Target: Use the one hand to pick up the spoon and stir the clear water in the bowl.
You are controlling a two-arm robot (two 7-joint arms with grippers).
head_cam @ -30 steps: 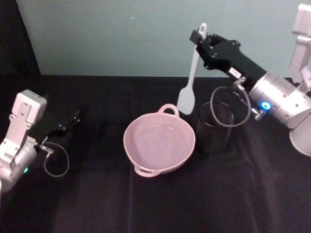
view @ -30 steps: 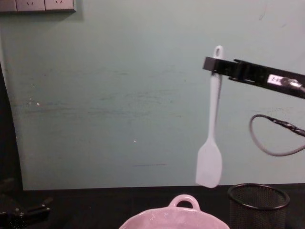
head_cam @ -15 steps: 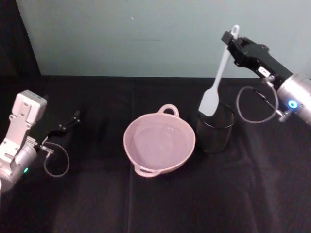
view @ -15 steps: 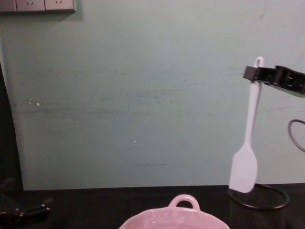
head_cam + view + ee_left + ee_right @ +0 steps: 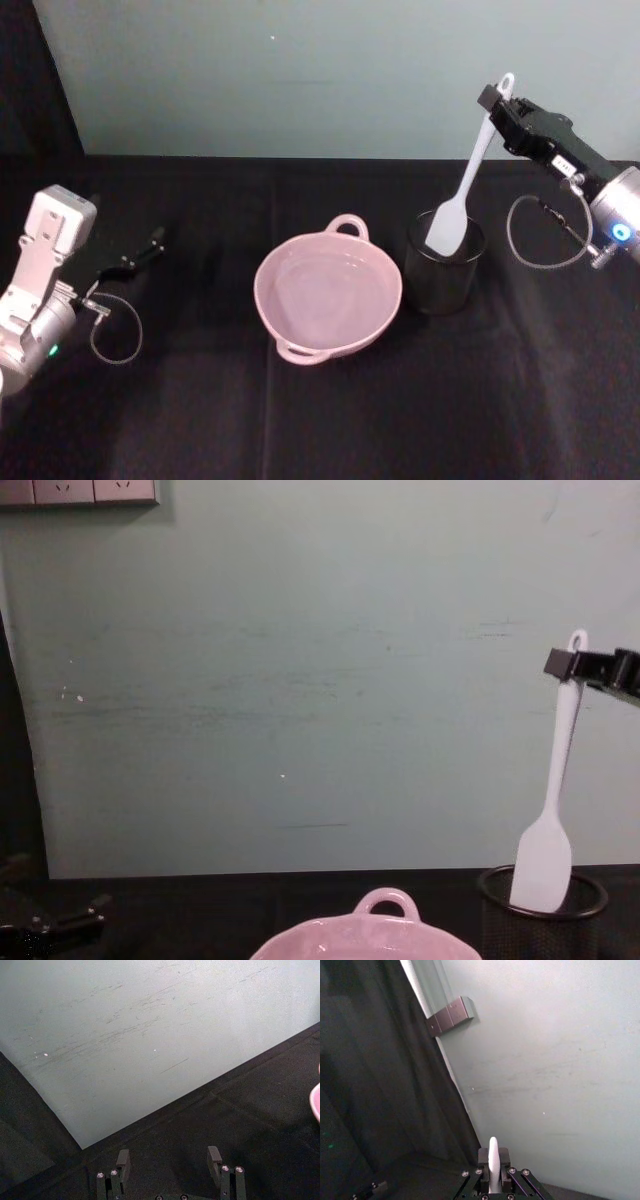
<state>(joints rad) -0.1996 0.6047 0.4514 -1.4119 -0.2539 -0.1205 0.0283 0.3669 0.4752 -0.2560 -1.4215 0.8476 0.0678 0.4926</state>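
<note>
My right gripper (image 5: 492, 100) is shut on the top of the white spoon's (image 5: 465, 185) handle, high at the right. The spoon hangs nearly upright, and its flat head dips inside the black wire-mesh cup (image 5: 444, 275). In the chest view the spoon (image 5: 560, 770) reaches from the right gripper (image 5: 570, 665) down into the cup (image 5: 545, 920). In the right wrist view the handle tip (image 5: 493, 1157) sticks up between the jaws. The pale pink bowl (image 5: 262, 300) with clear water sits left of the cup. My left gripper (image 5: 150, 245) rests open at the far left, fingers apart (image 5: 168, 1154).
A black cloth covers the table (image 5: 400, 420), with a pale green wall (image 5: 300, 70) behind it. A loose cable loop (image 5: 115, 330) hangs by the left wrist, and another cable (image 5: 540, 240) loops under the right wrist. Wall sockets (image 5: 80, 490) show high at the left.
My right gripper has carried the spoon rightward and down, from above the bowl's far rim to over the mesh cup, so its head now sits inside the cup. The left arm stayed still.
</note>
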